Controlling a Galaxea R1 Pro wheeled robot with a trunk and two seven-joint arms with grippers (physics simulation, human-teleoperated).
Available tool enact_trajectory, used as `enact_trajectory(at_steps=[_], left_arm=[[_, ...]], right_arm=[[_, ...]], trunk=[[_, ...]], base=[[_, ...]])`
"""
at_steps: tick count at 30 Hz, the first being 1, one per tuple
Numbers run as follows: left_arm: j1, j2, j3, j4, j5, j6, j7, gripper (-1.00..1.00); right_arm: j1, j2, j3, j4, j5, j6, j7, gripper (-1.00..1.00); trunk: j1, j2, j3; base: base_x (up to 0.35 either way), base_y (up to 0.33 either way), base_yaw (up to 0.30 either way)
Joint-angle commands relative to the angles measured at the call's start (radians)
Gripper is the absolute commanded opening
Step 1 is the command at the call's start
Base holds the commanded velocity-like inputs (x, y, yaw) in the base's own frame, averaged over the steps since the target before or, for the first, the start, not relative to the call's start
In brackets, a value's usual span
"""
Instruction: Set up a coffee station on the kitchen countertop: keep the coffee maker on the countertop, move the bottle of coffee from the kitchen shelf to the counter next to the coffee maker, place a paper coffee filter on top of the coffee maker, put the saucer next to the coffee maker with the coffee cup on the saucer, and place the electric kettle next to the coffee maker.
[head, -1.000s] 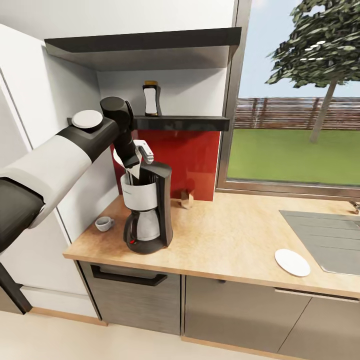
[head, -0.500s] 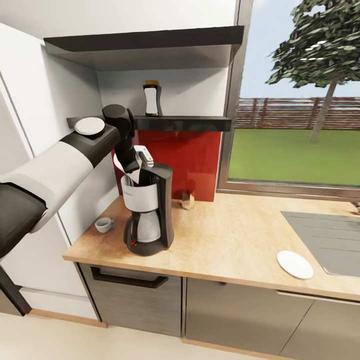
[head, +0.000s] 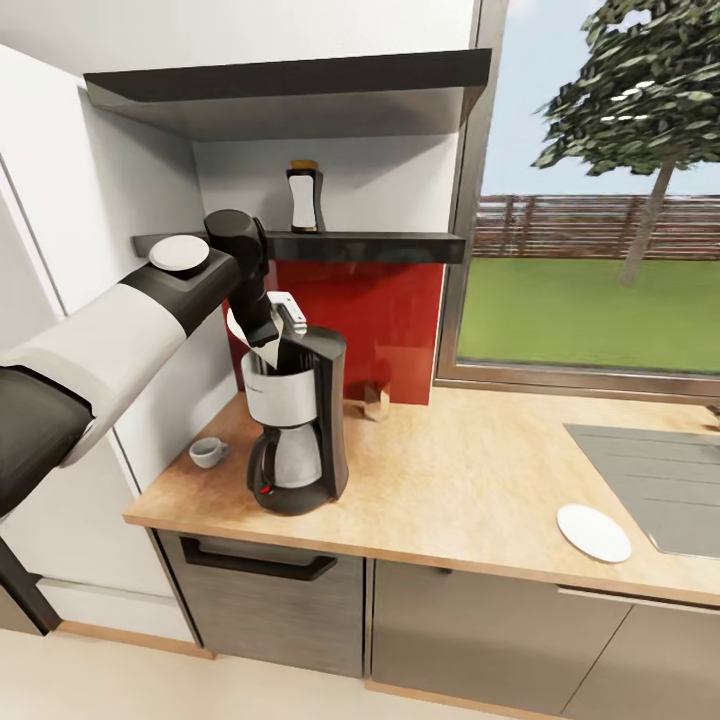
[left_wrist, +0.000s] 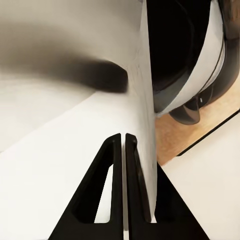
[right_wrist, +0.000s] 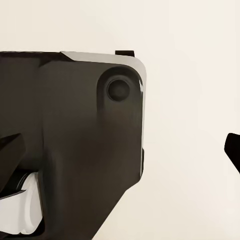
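Left gripper (head: 268, 345), fingers (left_wrist: 116, 165) closed on the paper filter (head: 243, 330), above the coffee maker (head: 298, 420): settle the filter flat before releasing.

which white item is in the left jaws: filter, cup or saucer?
The paper coffee filter, pinched above the coffee maker. The coffee cup and saucer sit on the countertop.

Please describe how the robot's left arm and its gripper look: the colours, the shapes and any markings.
The left arm has a white shell between black segments, with a round pale grey cap on the black elbow joint. The left gripper has two flat, matte black triangular jaws with cut-out openings. No cables or markings are visible.
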Motion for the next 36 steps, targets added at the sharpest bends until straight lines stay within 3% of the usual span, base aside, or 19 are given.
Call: enact_trajectory(at_steps=[1, 36], left_arm=[[-0.001, 0.001, -0.004, -0.002, -0.006, 0.006, -0.009, -1.00], [0.000, -0.001, -0.006, -0.002, -0.005, 0.011, -0.010, -1.00]], right_arm=[[0.000, 0.000, 0.000, -0.002, 0.000, 0.006, 0.001, 1.00], [0.000, 0.000, 0.000, -0.002, 0.000, 0.006, 0.001, 1.00]], trunk=[[0.001, -0.002, -0.002], [0.001, -0.002, -0.002]], base=[[0.106, 0.008, 0.000], [0.021, 0.009, 0.000]])
